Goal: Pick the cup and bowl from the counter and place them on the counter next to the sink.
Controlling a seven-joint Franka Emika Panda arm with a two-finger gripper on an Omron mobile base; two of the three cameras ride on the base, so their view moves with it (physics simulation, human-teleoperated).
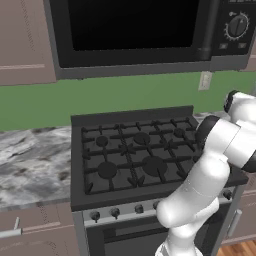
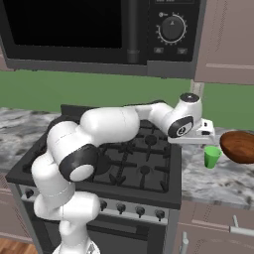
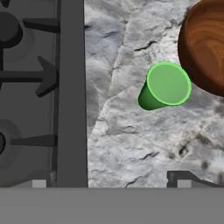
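The small green cup [image 3: 166, 85] stands upright on the marbled counter [image 3: 122, 131], just right of the stove. The glossy brown bowl [image 3: 205, 46] sits right beside it and partly runs off the frame. In the hand view my gripper [image 3: 111, 183] is open, looking straight down, with bare counter between its tips. The cup lies ahead of the tips and toward the right one. In the right base view the hand [image 2: 201, 134] hovers just above and left of the cup [image 2: 212, 157], with the bowl [image 2: 240, 146] further right. The sink is out of view.
The black gas stove [image 2: 129, 158] with raised grates lies directly left of the cup. A microwave [image 2: 99, 30] hangs over it. More marbled counter [image 1: 30, 160] stretches left of the stove. Cabinet fronts [image 2: 218, 228] run below the counter.
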